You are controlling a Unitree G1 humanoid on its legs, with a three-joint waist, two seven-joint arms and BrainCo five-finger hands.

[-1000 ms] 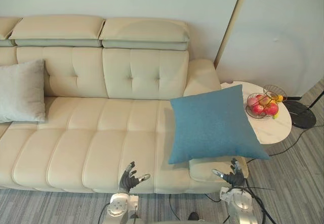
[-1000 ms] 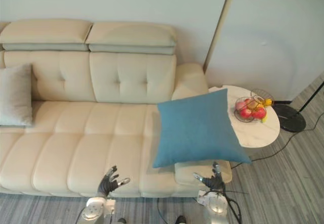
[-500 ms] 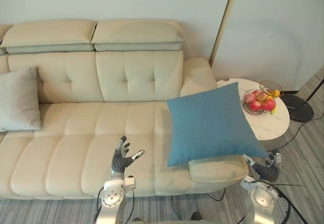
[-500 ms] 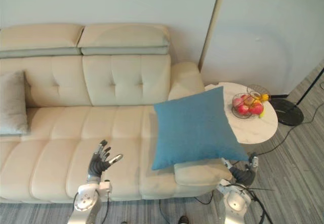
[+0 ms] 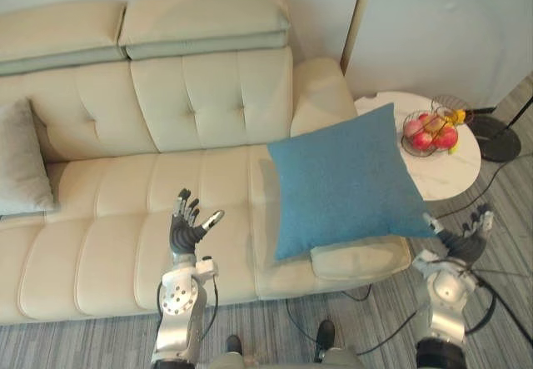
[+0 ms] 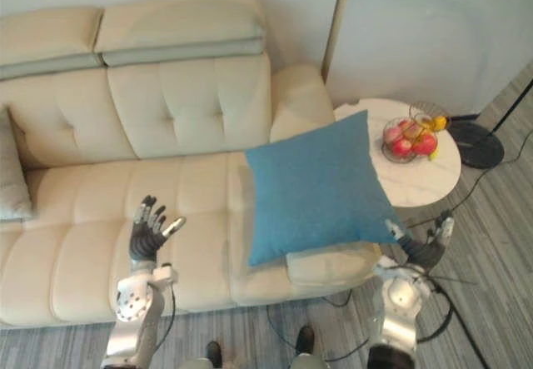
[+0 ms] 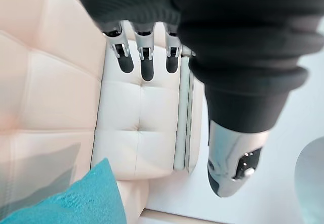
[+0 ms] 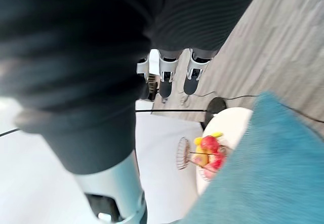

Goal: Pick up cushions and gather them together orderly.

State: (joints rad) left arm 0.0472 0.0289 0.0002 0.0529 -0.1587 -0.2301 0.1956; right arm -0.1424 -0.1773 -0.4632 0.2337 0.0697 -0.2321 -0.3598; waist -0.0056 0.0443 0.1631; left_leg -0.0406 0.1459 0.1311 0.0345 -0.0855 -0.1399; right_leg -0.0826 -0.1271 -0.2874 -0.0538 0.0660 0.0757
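A blue square cushion (image 5: pixel 346 180) leans on the cream sofa's right armrest (image 5: pixel 360 260), its corner reaching over the side table. A grey cushion (image 5: pixel 20 162) stands against the sofa back at the far left. My left hand (image 5: pixel 186 227) is raised over the seat, left of the blue cushion, fingers straight and spread, holding nothing. My right hand (image 5: pixel 465 240) hangs beside the blue cushion's lower right corner, off the armrest, fingers spread and empty. The blue cushion also shows in the left wrist view (image 7: pixel 71 198) and the right wrist view (image 8: pixel 268 168).
A round white side table (image 5: pixel 454 169) stands right of the sofa with a wire basket of fruit (image 5: pixel 429 134) on it. A dark lamp base (image 5: pixel 498 138) sits on the grey floor beyond. A wall panel rises behind the table.
The camera has tipped and shifted, so the whole scene sits differently. Both arms have risen higher: the left hand now over the seat, the right hand out beside the cushion's lower right corner.
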